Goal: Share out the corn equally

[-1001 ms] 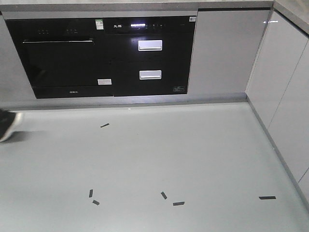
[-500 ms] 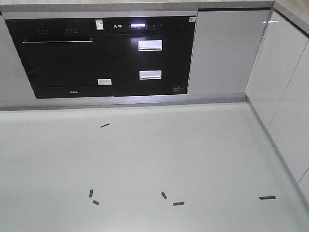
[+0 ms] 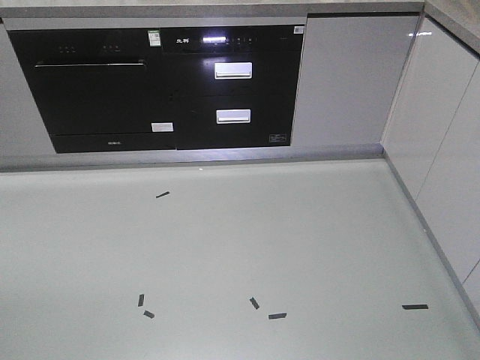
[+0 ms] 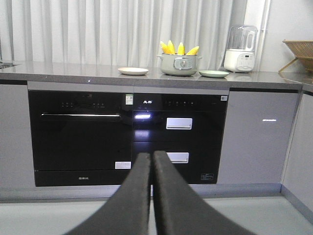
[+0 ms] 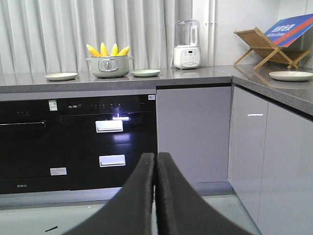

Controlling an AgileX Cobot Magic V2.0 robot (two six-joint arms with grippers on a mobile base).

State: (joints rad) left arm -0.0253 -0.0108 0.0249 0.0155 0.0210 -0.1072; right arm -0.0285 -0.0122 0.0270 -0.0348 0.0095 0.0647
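Corn [image 4: 180, 48]: upright in one pot [image 4: 179, 65] on the counter [image 4: 73, 76], lower parts hidden by the pot wall. Four tips counted in both wrist views; anything deeper in the pot cannot be seen. The front view stops at the counter's edge and shows only cabinet fronts and floor [image 3: 300, 225].

Left gripper [image 4: 151, 157]: jaws pressed together, nothing between them; base cut off by the frame. Right gripper [image 5: 155, 157]: likewise clenched and empty.

Three plates:
- cream plate [image 4: 133, 71], left of the pot
- green plate [image 4: 213, 74], right of the pot
- third plate [image 5: 291, 76], on the side counter

One blender [image 5: 187, 44]. One rack [image 5: 266, 46]. Six tape marks [image 3: 277, 316] on the floor.
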